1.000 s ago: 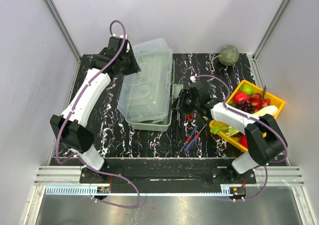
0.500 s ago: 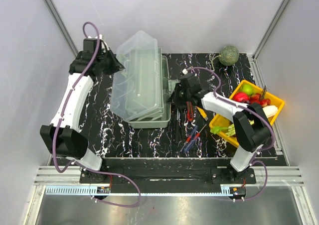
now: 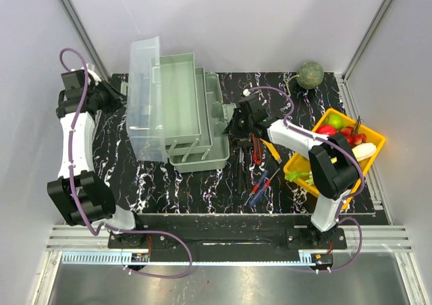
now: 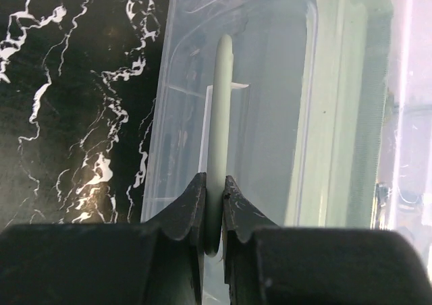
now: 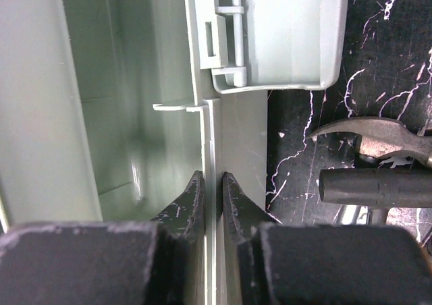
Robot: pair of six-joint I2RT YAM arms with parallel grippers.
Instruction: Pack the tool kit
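Observation:
The pale grey-green toolbox (image 3: 202, 153) stands open on the black marbled table, its fold-out trays (image 3: 177, 102) stepped out to the left. The clear lid (image 3: 144, 109) is swung far left, almost upright. My left gripper (image 3: 120, 100) is shut on the lid's pale handle (image 4: 217, 136). My right gripper (image 3: 231, 126) is shut on the toolbox's right wall (image 5: 214, 143). A black hammer (image 5: 378, 183), red pliers (image 3: 257, 150), a yellow knife (image 3: 273, 150) and red and blue screwdrivers (image 3: 260, 187) lie on the table right of the box.
A yellow tray (image 3: 370, 137) of fruit sits at the right edge. A green melon (image 3: 310, 74) lies at the back right corner. Grey walls close in the table on three sides.
My left gripper has pulled the lid from closed over the box to swung open at the left, and the trays have folded out. My right gripper moved onto the box's right wall.

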